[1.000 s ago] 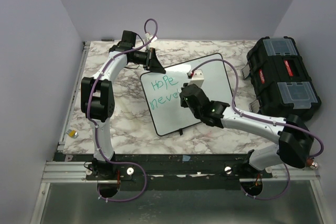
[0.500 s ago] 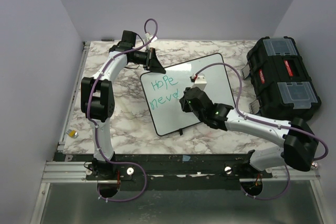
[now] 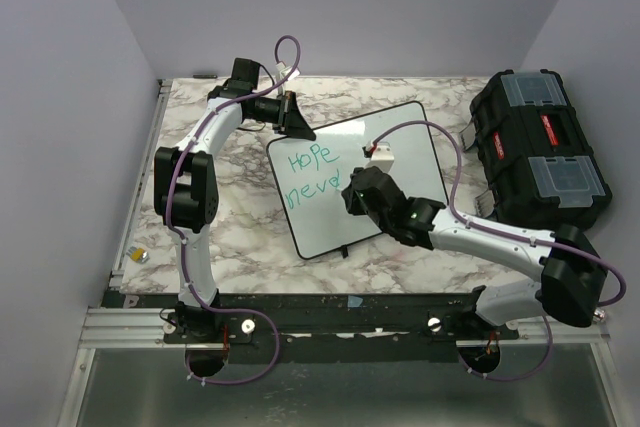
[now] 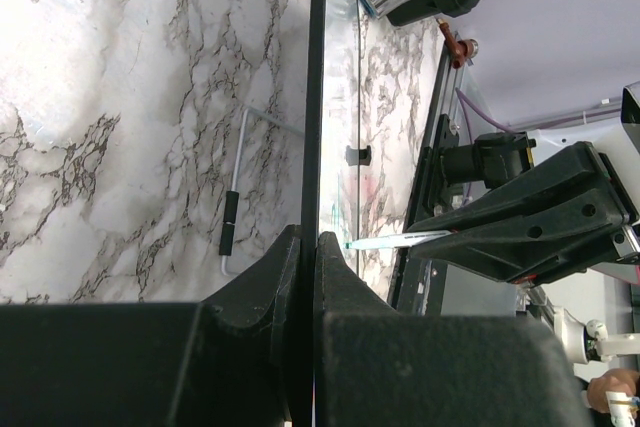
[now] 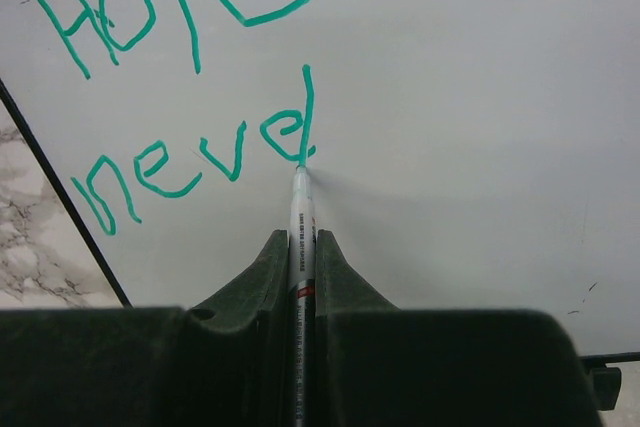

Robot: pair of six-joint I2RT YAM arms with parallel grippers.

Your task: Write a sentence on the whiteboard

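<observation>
Obs., standing at the rig: the whiteboard (image 3: pixel 325 222) stands propped at a tilt and skewed on the marble table, with the black toolbox (image 3: pixel 535 147) well off its right edge.

Left gripper (image 4: pixel 310 242): jaws closed to a narrow slot on the whiteboard's thin black frame, at its far-left corner. It appears to be steadying the board.

Right gripper (image 5: pixel 300 242): jaws pinched tight on a green marker (image 5: pixel 300 209), over the middle of the whiteboard. The marker's long axis runs straight out between the fingers and tilts down to the surface. The tip touches the board at the foot of an upright stroke.

The sentence (image 3: pixel 308 177) sits on the whiteboard's left half in two lines. It reads "Hope", then "neve" plus that upright stroke, likely the stem of an "r".

Judgement: writing is mid-word, well short of a full sentence. The deciding relation is that blank board lies to the right of the tip along the text line, and also beneath it. The next stroke should travel that way with contact kept. The right arm is the only one placed to write.
</observation>
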